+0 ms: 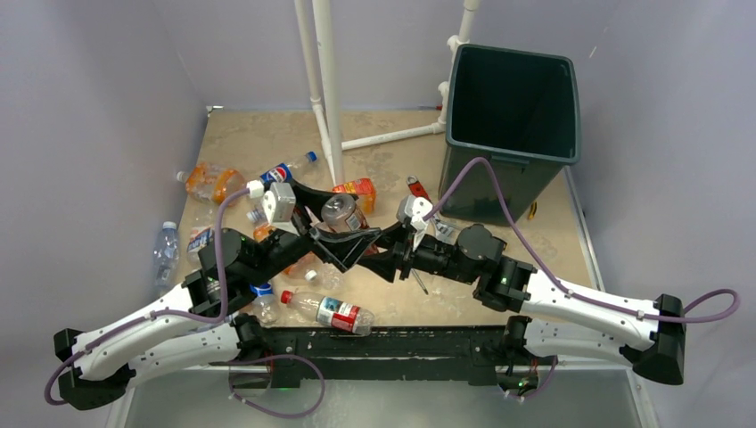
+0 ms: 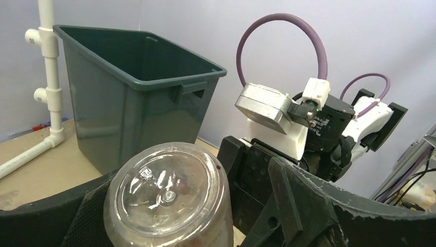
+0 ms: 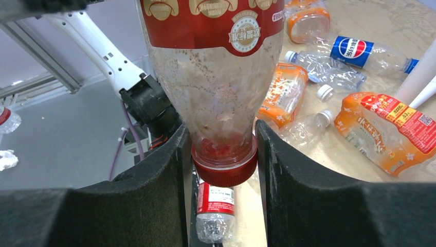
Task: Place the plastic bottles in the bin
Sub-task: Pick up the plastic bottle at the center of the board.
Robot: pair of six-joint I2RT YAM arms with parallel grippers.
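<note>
Red-labelled bottle is held off the table mid-scene, left of and nearer than the bin, which stands far right. Right gripper is clamped on its red cap end. Left gripper has its jaws spread wide around the base. Other bottles lie scattered left and near.

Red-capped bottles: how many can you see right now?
2. The red-labelled bottle is held by its neck in the right pincer. The second bottle lies at the table's near edge. Others may be hidden.
</note>
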